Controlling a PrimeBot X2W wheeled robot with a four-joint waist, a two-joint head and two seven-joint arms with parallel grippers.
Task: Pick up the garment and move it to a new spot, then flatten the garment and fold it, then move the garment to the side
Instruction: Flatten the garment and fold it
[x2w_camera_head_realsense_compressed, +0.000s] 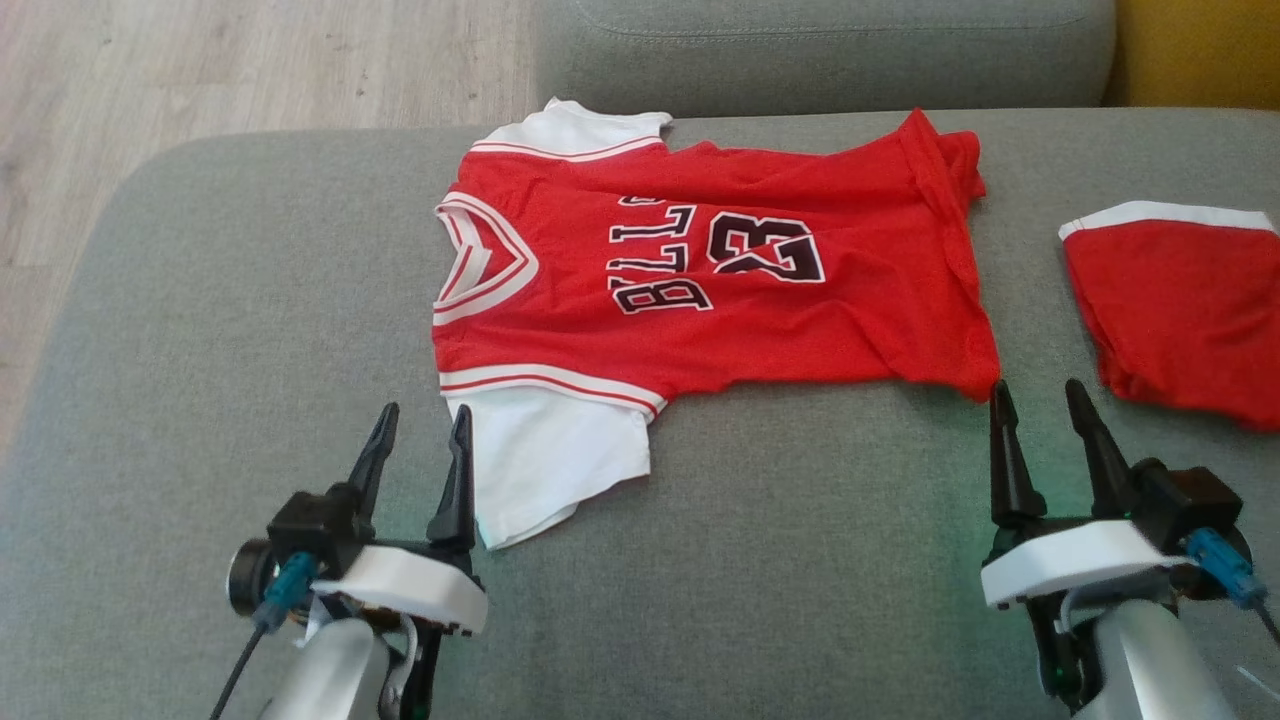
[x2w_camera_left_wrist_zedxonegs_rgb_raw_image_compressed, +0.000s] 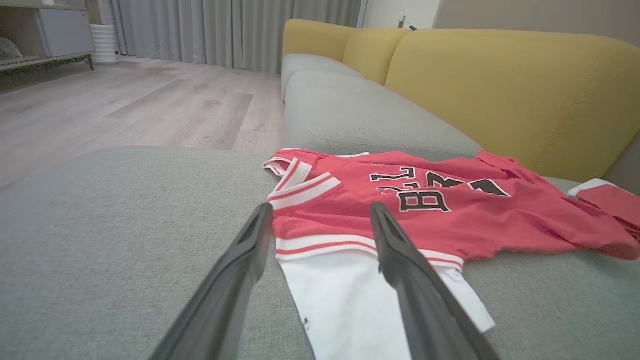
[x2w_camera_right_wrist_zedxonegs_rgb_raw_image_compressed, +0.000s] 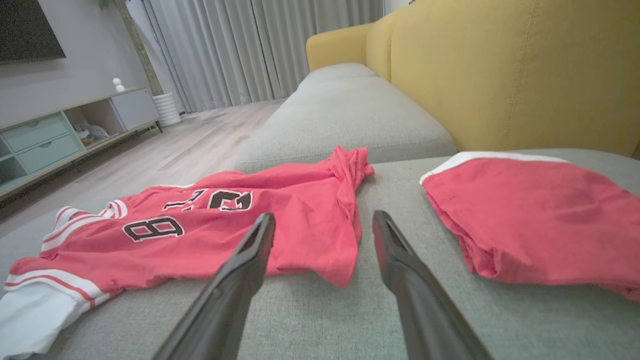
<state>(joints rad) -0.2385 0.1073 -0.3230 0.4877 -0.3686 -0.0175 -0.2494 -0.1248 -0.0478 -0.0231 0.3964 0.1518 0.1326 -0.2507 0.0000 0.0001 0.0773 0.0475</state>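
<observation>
- L gripper (x2w_camera_head_realsense_compressed: 425, 410) & R gripper (x2w_camera_head_realsense_compressed: 1037, 387): both spread, empty.
- Risk: R pinches only 1 layer of jersey (x2w_camera_head_realsense_compressed: 760, 320) hem; it bunches.
- Red garment (x2w_camera_head_realsense_compressed: 1180, 310) near, right: may snag.

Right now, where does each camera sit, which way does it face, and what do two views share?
Head view: on the head, facing down at the shirt; left gripper and right gripper show, open.
Left wrist view: on that wrist, facing the sleeve along the left gripper.
Right wrist view: on that wrist, facing the shirt's hem along the right gripper.
Shared: both wrist views show the yellow backrest.
</observation>
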